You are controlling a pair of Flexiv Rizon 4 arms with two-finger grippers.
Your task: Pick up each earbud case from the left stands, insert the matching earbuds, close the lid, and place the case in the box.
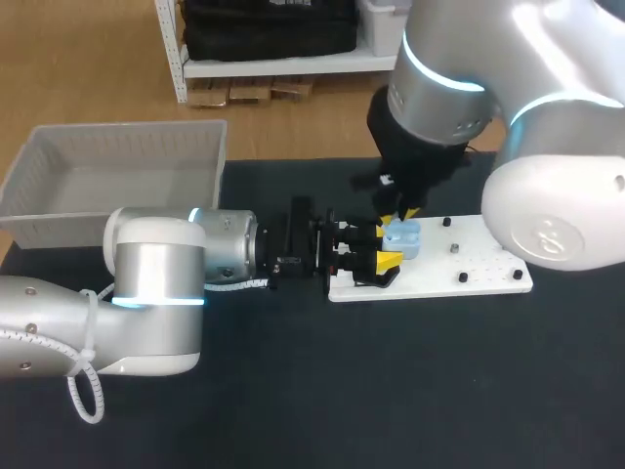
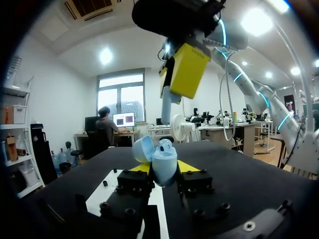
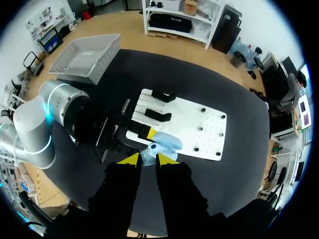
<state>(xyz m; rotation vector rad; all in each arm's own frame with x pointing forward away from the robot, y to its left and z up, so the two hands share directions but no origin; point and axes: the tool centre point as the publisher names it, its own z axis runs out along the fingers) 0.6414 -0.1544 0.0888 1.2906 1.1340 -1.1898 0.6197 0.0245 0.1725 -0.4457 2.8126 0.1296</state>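
Note:
A light blue earbud case (image 1: 402, 239) (image 2: 164, 167) is held over the white stand plate (image 1: 459, 256), its lid (image 2: 143, 148) open. My left gripper (image 1: 383, 252) (image 2: 164, 170), coming in from the left, is shut on the case body from both sides. One earbud (image 2: 166, 145) sits in the case. My right gripper (image 1: 396, 217) (image 3: 148, 158) hangs just above the open case, fingers close together on a small light blue earbud (image 3: 149, 153). From the left wrist, its yellow fingertips (image 2: 188, 69) show above the case.
A grey plastic box (image 1: 117, 176) (image 3: 87, 59) stands at the table's back left. The white plate carries black stands (image 3: 159, 107) and several small black pegs (image 1: 461, 277). Bare black tabletop lies in front of the plate.

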